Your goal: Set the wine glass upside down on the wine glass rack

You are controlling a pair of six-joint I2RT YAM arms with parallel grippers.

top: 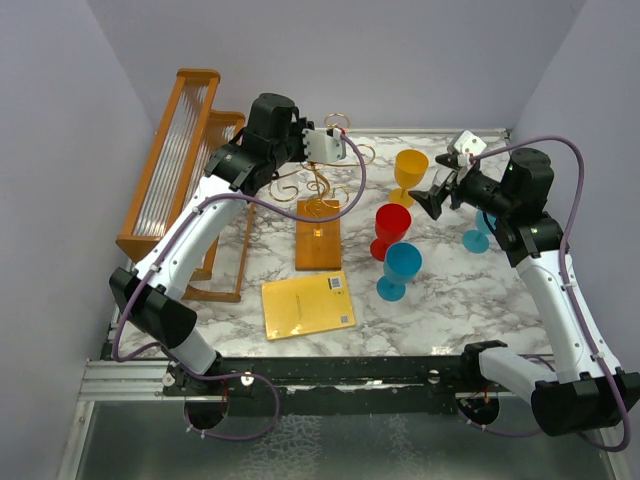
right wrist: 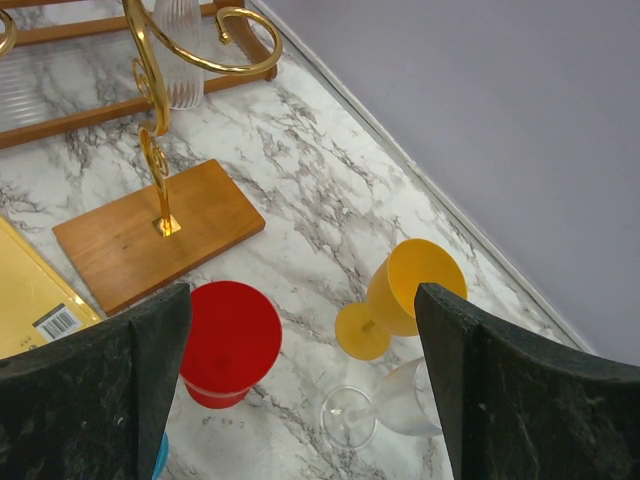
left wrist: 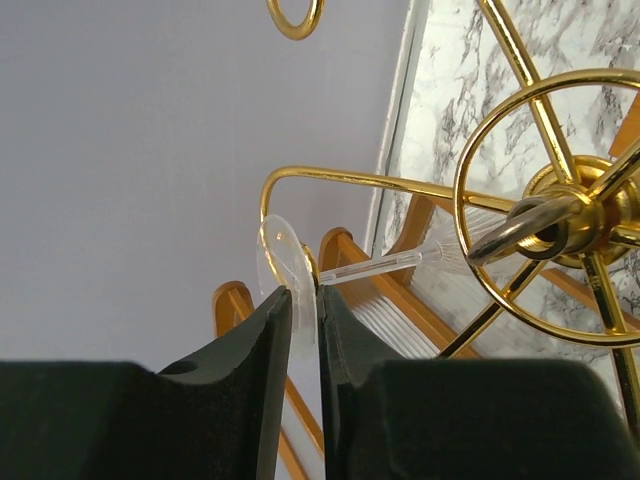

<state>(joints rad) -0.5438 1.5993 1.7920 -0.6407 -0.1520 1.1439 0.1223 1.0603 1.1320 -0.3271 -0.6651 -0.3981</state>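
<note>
Left gripper (left wrist: 303, 295): jaws narrow, flanking the foot of the glass (left wrist: 280, 250); I cannot tell whether they pinch it. Stem runs ahead of the fingers, through a curled arm of the rack (left wrist: 520, 100). Right gripper (right wrist: 300, 300): wide, empty, red cup (right wrist: 230, 340) below it.

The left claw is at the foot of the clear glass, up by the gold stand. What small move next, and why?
Probably ease the left claw open and draw it straight back. The wine glass rests its foot against a curled arm of the wine glass rack, so the wire looks ready to carry it.
</note>
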